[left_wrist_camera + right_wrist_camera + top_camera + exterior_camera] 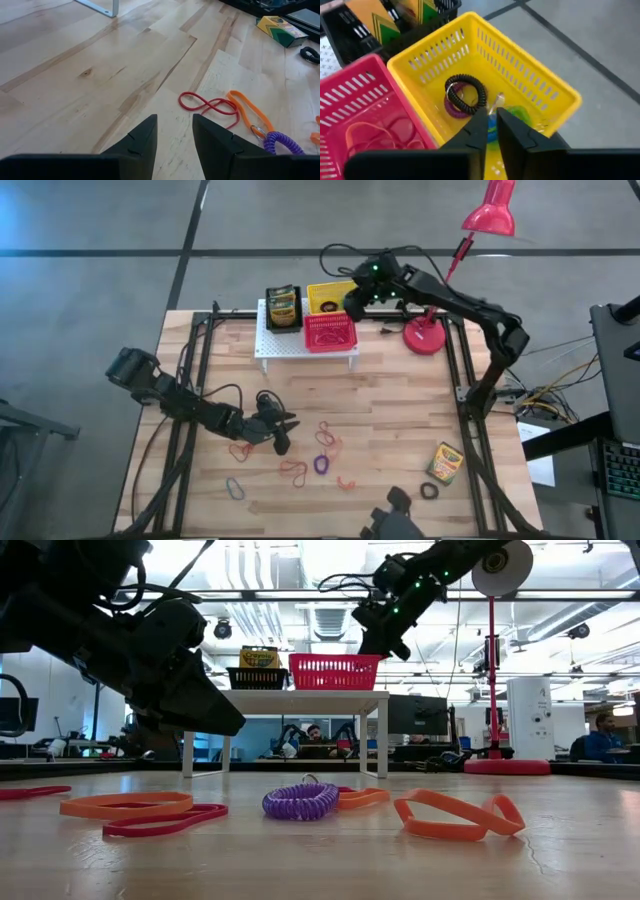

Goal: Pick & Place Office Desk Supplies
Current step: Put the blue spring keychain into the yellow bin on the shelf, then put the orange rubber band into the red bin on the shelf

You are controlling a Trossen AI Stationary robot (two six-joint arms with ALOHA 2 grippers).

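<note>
Coiled loops: a black coil point(466, 90) and a purple one point(454, 107) lie on the floor of the yellow basket point(530, 75), apparently dropped there so coils stay sorted together.
Right gripper point(490, 125): hangs over the yellow basket at the upper centre of the high view; its fingers are parted only a sliver and hold nothing, which suits a release.
Pink basket point(329, 332): beside the yellow one on the white rack point(268, 345), with thin flat bands inside.
Black basket point(283, 308): left of the yellow one, holding a crayon box.
Loose loops: a red band point(207, 104) and others lie on the counter point(400, 410), lower centre, still unsorted.
Left gripper point(174, 131): low over the counter, fingers partly open and empty, aimed toward the red band, likely the next pick.
Spare crayon box point(444, 463): lower right, untouched.
</note>
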